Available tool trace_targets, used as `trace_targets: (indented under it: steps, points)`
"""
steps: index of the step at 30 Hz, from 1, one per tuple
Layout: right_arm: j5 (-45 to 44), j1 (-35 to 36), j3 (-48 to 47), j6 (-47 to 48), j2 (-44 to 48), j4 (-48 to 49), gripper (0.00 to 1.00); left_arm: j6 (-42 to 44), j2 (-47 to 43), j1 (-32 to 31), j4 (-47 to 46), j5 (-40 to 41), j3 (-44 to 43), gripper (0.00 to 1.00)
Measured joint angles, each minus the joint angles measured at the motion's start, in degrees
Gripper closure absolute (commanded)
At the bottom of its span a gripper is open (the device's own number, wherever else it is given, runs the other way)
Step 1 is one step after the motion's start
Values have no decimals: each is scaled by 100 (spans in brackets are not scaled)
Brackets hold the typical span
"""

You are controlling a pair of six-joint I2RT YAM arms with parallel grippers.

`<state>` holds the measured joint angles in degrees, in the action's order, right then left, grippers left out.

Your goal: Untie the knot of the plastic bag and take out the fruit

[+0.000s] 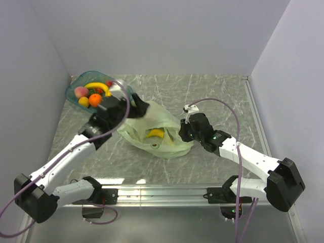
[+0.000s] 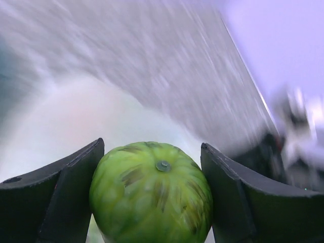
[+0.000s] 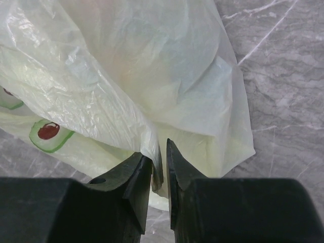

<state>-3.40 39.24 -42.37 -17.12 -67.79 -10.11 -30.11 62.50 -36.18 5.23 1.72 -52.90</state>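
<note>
Plastic bag [image 1: 169,124], edge pinched by right gripper [image 3: 159,169].
Left gripper [image 1: 140,108], at the bag's far corner, clamps a green striped fruit [image 2: 151,195]; teal basket [image 1: 74,81] holds mixed fruit, bag a yellow fruit [image 1: 156,133].

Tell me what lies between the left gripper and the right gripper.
The plastic bag, a yellow fruit inside it, fills that stretch in the top view. The right gripper pinches its edge; the left gripper holds a green fruit.

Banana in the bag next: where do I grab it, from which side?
Grip the banana mid-length, from above on the left: it lies flat, long axis roughly left-right, and the right gripper pinches the plastic bag on its right. The left gripper holds a green fruit; free that first.
</note>
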Motion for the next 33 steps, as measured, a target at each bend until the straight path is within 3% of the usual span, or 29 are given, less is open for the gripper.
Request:
trace_targets:
  steps: [5, 10, 13, 16, 19, 20, 28, 33]
  points:
    - [7, 0, 127, -2, 50, 31, 76, -219, 111, 1268, -55, 966, -442, 96]
    - [76, 13, 223, -20, 96, 44, 77, -625, 1128, 2387, -352, 1373, -466, 86]
    - [160, 13, 229, -24, 144, 52, 77, -704, 1838, 2662, -393, 1626, -581, 81]
    - [240, 13, 229, -44, 225, 76, 77, -704, 2562, 2868, -413, 1733, -986, 51]
    - [280, 13, 232, -50, 313, 101, 77, -673, 3005, 3029, -463, 1794, -1333, 9]
    - [289, 13, 232, -48, 341, 107, 77, -647, 3067, 3071, -459, 1825, -1401, 3]
    - [297, 13, 232, -44, 444, 109, 77, -695, 2983, 3154, -378, 1775, -1471, 1]
    - [240, 13, 229, -44, 446, 103, 78, -767, 1908, 2804, -280, 1624, -870, 1]
